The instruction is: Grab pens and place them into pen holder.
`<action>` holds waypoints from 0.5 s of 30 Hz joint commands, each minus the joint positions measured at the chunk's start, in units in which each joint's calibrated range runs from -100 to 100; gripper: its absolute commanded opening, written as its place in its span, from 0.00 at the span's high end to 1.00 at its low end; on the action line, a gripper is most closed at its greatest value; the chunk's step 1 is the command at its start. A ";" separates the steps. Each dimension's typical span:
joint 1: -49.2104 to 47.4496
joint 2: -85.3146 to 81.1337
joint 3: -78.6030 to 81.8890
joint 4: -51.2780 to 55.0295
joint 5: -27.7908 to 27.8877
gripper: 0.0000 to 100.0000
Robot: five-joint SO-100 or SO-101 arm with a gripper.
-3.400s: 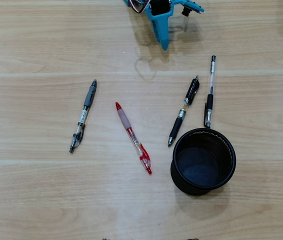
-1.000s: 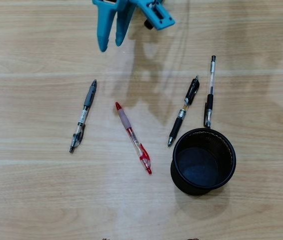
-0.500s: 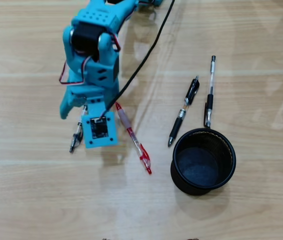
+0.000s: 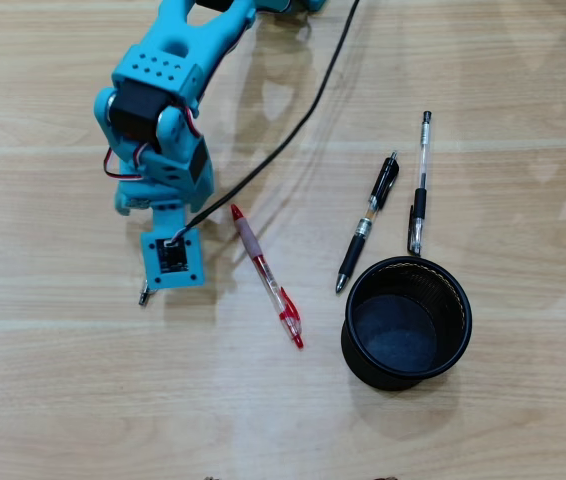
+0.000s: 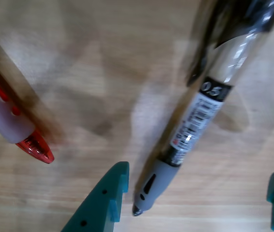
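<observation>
Open claw over the grey pen

From above, the blue arm point(image 4: 158, 120) hides most of the grey pen point(image 4: 144, 295) near the table's point(image 4: 63, 400) left side; the red pen point(image 4: 266, 277), black pen point(image 4: 368, 222), clear pen point(image 4: 420, 182) and pen holder point(image 4: 407, 322) lie apart. At the wrist, the claw point(image 5: 200, 203) is open, its fingers point(image 5: 103, 205) on both sides of the grey pen point(image 5: 195, 121), marked "0.5".

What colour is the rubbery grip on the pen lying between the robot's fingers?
Grey; the grip of the grey pen shows best in the wrist view.
</observation>
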 commanded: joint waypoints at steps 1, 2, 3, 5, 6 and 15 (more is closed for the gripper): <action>-0.31 -0.79 2.73 0.35 -0.34 0.74; -0.31 -0.87 3.36 0.35 -0.34 0.75; -0.31 -0.87 3.63 0.26 -0.14 0.76; -0.31 -0.87 3.09 0.09 0.18 0.77; -0.31 -0.96 3.09 0.09 0.18 0.77; -0.31 -0.87 3.36 -3.00 0.13 0.81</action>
